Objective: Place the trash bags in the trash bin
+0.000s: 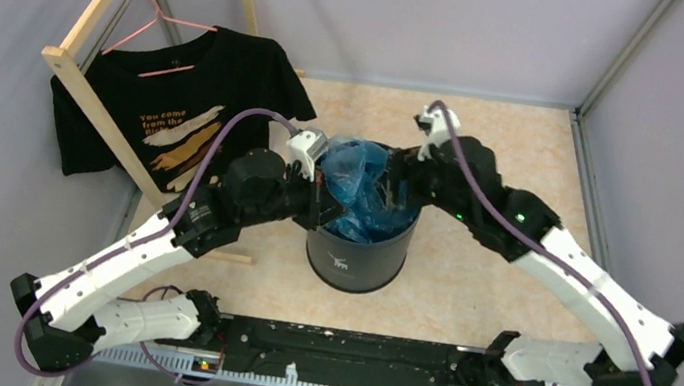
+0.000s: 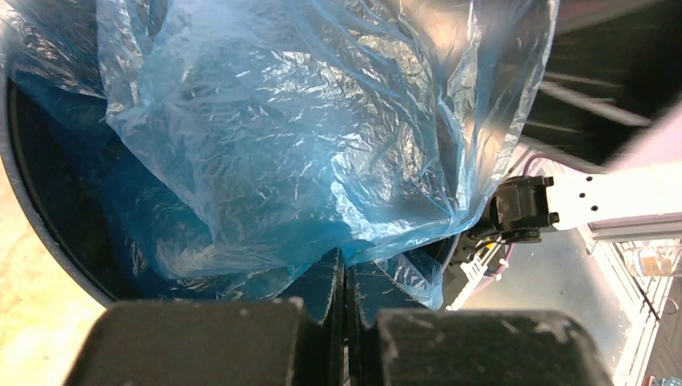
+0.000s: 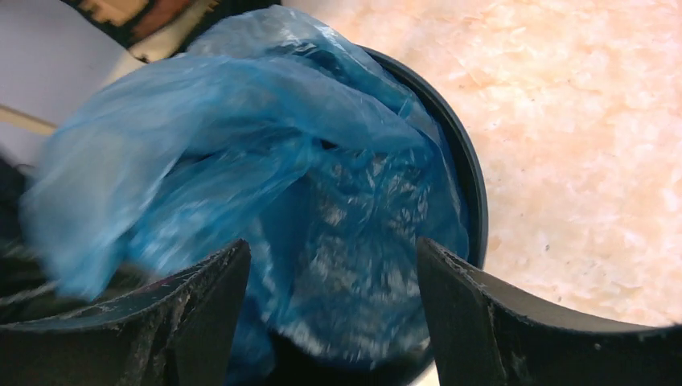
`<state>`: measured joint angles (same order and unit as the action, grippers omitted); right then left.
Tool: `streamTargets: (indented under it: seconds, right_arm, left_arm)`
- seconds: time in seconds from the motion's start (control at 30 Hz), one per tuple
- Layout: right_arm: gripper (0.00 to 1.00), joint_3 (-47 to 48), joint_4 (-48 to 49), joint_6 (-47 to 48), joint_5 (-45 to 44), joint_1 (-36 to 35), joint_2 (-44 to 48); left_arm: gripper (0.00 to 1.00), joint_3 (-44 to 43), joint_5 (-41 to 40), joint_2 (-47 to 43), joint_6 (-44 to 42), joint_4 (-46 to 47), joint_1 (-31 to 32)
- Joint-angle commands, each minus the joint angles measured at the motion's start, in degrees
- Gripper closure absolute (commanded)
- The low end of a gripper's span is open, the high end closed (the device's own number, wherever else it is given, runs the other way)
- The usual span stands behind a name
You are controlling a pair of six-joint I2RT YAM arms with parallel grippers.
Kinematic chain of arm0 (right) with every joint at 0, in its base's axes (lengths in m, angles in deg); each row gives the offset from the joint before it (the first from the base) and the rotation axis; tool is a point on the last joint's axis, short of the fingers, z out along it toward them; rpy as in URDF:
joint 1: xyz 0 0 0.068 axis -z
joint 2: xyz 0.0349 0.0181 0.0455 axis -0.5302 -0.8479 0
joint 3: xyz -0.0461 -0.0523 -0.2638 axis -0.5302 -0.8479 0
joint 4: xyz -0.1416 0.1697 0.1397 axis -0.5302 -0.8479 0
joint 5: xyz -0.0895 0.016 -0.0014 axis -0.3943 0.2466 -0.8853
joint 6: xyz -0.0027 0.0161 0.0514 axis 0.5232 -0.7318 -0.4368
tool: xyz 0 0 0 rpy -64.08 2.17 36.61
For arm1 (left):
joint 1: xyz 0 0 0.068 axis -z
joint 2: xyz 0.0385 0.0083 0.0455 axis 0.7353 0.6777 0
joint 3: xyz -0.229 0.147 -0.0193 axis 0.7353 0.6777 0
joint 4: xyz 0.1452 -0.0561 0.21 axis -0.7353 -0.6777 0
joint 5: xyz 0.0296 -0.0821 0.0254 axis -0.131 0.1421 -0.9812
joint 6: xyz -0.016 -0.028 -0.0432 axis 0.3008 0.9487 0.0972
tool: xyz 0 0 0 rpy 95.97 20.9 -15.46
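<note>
**A:** Where does the trash bag (image 1: 358,190) sit from the left gripper (image 2: 346,273)?

**B:** Straight ahead of its fingertips and above them, a crumpled light-blue mass that fills most of the wrist view. The two fingers are pressed together. The film comes right down to their tips, but I cannot tell whether any of it is pinched between them.

**A:** And the right gripper (image 3: 330,253)?

**B:** Its fingers stand wide apart, and the bag shows through the gap just beyond and below them. The bag lies inside the trash bin (image 3: 470,177), whose dark rim curves past on that gripper's right.

**A:** Which way does the bag run?

**B:** It is bunched up, so there is no clear long axis. Most of it is down in the bin. One puffed fold rises above the rim on the left gripper's side and points upward.

**A:** And the bin itself?

**B:** It stands upright on the table (image 1: 526,148) between the two grippers, one at each side of its rim. Its axis is vertical and its mouth faces up. The white deer logo (image 1: 340,263) faces the arms' bases.
</note>
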<state>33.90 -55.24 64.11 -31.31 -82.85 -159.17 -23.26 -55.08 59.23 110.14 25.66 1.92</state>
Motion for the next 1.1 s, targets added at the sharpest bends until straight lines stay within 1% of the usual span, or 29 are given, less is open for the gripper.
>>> streamTargets:
  seconds: [0.0, 0.03, 0.1, 0.17, 0.2, 0.23, 0.27, 0.3, 0.5, 0.6, 0.73, 0.87, 0.93, 0.97, 1.0, 1.07]
  right_arm:
    - [0.25, -2.4, -0.4, -8.1, 3.7, 0.1, 9.6]
    - [0.25, -3.2, 0.5, -10.5, 4.4, 0.1, 11.0]
    - [0.28, -6.9, 6.5, -16.5, 8.2, 0.1, 13.7]
    - [0.32, -13.7, 18.9, -23.0, 14.9, 0.1, 16.5]
    - [0.34, -17.3, 24.7, -26.4, 17.0, 0.1, 17.1]
    - [0.38, -20.0, 29.5, -29.1, 18.0, 0.1, 17.3]
    - [0.42, -22.0, 32.5, -31.3, 18.2, 0.1, 17.2]
    - [0.44, -23.3, 34.7, -33.0, 18.2, 0.1, 16.8]
    - [0.46, -28.1, 45.5, -41.0, 17.1, 0.0, 14.8]
    - [0.46, -30.4, 48.2, -42.7, 14.8, -1.1, 14.6]
    - [0.43, -31.3, 47.3, -42.8, 12.9, -1.5, 15.0]
    - [0.42, -31.8, 46.7, -42.0, 10.3, -2.1, 14.6]
    - [0.43, -32.1, 47.3, -41.8, 9.1, -3.2, 13.6]
    - [0.46, -31.9, 47.6, -41.2, 8.8, -3.9, 13.0]
    - [0.51, -31.6, 47.6, -40.5, 8.5, -4.5, 12.4]
    - [0.59, -30.4, 46.8, -38.7, 8.4, -5.3, 11.8]
  left_arm:
    - [1.00, 0.0, 0.4, -0.5, -1.3, 1.8, -0.1]
    - [1.00, 0.3, 0.7, -0.8, -1.4, 2.1, -0.1]
    - [1.00, 0.7, 1.3, -1.4, -1.7, 2.6, -0.1]
    - [1.00, 1.0, 1.4, -2.0, -1.9, 3.3, -0.1]
    - [1.00, 1.2, 1.6, -2.4, -1.9, 3.6, -0.1]
    - [1.00, 1.3, 1.7, -2.8, -2.0, 3.7, -0.1]
    - [1.00, 1.4, 1.9, -3.0, -2.0, 3.8, -0.1]
    - [1.00, 1.4, 2.2, -3.3, -1.8, 3.8, -0.1]
    - [1.00, 1.3, 3.3, -3.9, -1.9, 3.3, -0.1]
    - [1.00, 1.4, 5.3, -3.6, -2.4, 4.2, -0.1]
    - [1.00, -0.6, 7.2, -1.7, -4.6, 2.4, -0.1]
    - [1.00, -0.3, 8.1, -1.8, -5.3, 2.6, -0.1]
    - [0.96, -0.1, 9.0, -1.8, -5.2, 3.1, -0.1]
    - [0.92, -0.2, 9.1, -1.8, -5.1, 3.0, -0.1]
    - [0.88, -0.5, 8.9, -1.9, -5.1, 2.7, -0.1]
    - [0.74, -1.9, 7.8, -1.8, -5.5, 1.2, -0.1]
